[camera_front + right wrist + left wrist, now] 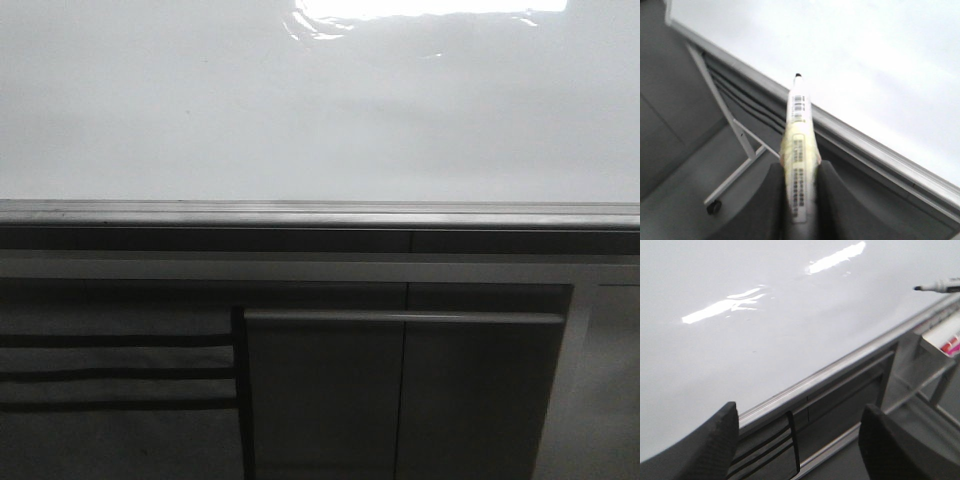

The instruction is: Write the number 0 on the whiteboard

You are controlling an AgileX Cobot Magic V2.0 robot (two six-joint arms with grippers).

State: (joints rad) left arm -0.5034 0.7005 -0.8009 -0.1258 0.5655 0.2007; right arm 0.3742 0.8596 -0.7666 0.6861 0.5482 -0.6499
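Whiteboard [300,110]: large, glossy white, upright, fills upper half of front view. Bright light reflection at its top edge, right of centre. Surface blank; no number 0 visible on it in any view. Grey metal edge strip [320,213] runs horizontally along the bottom of the board.

Left wrist view: whiteboard [765,330] seen obliquely, streaked reflections, metal strip [830,372] bordering it diagonally.

Right wrist view: whiteboard [865,65] plain white, unmarked, strip [875,150] along its lower border.
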